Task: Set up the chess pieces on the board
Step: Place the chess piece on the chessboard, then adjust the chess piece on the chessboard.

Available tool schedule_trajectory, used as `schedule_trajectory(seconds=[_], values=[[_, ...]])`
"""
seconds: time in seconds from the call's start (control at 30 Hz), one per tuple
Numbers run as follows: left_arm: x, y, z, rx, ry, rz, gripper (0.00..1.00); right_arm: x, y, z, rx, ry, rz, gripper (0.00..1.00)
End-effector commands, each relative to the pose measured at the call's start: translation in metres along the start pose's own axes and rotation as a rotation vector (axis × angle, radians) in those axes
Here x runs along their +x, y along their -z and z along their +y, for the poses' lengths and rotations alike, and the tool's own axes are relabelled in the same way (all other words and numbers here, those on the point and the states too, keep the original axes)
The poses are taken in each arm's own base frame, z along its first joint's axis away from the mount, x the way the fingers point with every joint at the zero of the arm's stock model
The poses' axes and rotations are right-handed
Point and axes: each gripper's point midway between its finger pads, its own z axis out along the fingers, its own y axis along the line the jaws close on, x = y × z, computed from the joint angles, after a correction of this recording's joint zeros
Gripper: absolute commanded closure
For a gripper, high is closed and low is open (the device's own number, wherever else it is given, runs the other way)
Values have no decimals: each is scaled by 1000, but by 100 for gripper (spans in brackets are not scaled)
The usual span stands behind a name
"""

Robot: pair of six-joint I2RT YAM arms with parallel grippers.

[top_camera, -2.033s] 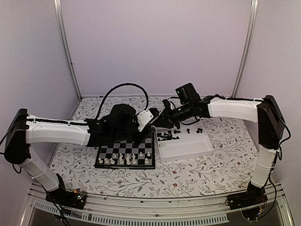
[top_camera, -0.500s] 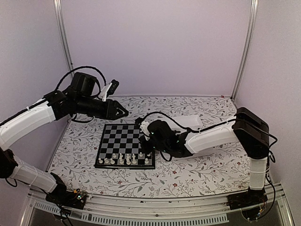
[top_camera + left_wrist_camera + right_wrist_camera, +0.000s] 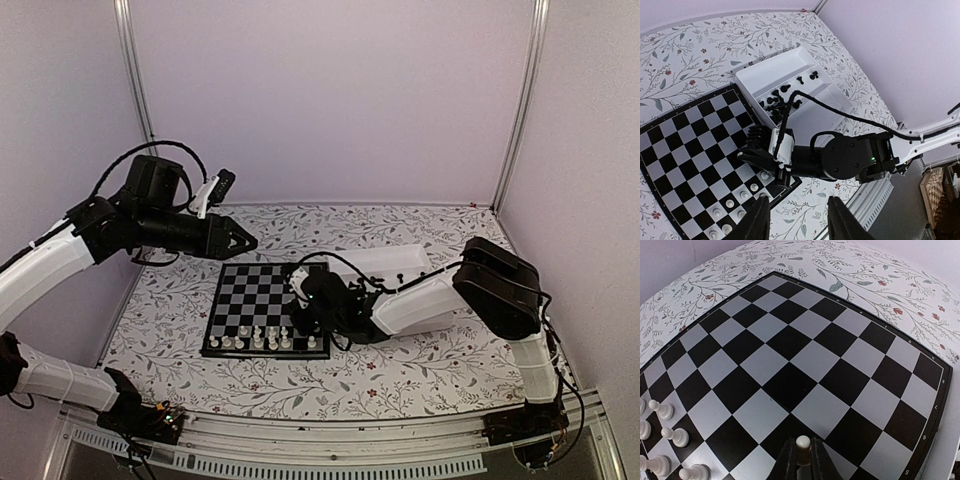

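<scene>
Board (image 3: 790, 355): flat, glossy, black-and-grey checks

The flat square chessboard (image 3: 262, 300) is checked in black and pale grey inside a thin black border. Along the board's near edge stand tiny white plastic chessmen (image 3: 265, 340). A small white plastic pawn (image 3: 802, 442) shows against one of the board's black checks, between the black fingers (image 3: 788, 460) of the right gripper (image 3: 802, 441). Just right of the board, a white rectangular plastic tray (image 3: 772, 70) holds tiny black plastic chessmen (image 3: 776, 97). Under the board lies a white tablecloth (image 3: 400, 370) printed with grey-green leafy sprigs and small red flowers. Behind the board the wall (image 3: 330, 100) is plain pale lilac. The left arm (image 3: 45, 270) and right arm (image 3: 425, 300), either side of the board, are white with black joints.
</scene>
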Motion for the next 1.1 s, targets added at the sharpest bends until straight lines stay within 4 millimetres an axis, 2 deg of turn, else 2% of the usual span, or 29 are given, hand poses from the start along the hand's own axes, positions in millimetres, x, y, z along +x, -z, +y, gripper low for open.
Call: schedule_trajectory(seconds=[0.0, 0.13, 0.3, 0.33, 0.43, 0.6, 0.7, 0.83, 0.93, 1.07], values=[[9, 4, 8, -16, 28, 8, 58, -3, -4, 4, -14, -33, -5, 82], [7, 6, 5, -7, 41, -4, 58, -14, 6, 3, -15, -40, -5, 73], [1, 6, 6, -13, 45, -27, 58, -62, 40, 2, -23, -44, -60, 67], [2, 4, 8, -19, 45, -27, 58, -79, 52, 2, -26, -47, -85, 66], [10, -2, 16, -40, 54, -8, 58, -111, 78, -1, -24, -44, -109, 64], [31, -15, 32, -79, 73, 45, 58, -142, 115, -8, -13, -49, -120, 64], [51, -28, 43, -100, 72, 115, 58, -142, 136, -15, -1, -67, -92, 64], [67, -48, 45, -77, 50, 216, 62, -132, 167, -15, -56, -100, -50, 63], [77, -61, 35, -50, -30, 271, 64, -107, 182, -17, -82, -137, 12, 63], [102, -83, 28, -22, -147, 392, 68, -79, 200, -21, -107, -223, 72, 63]])
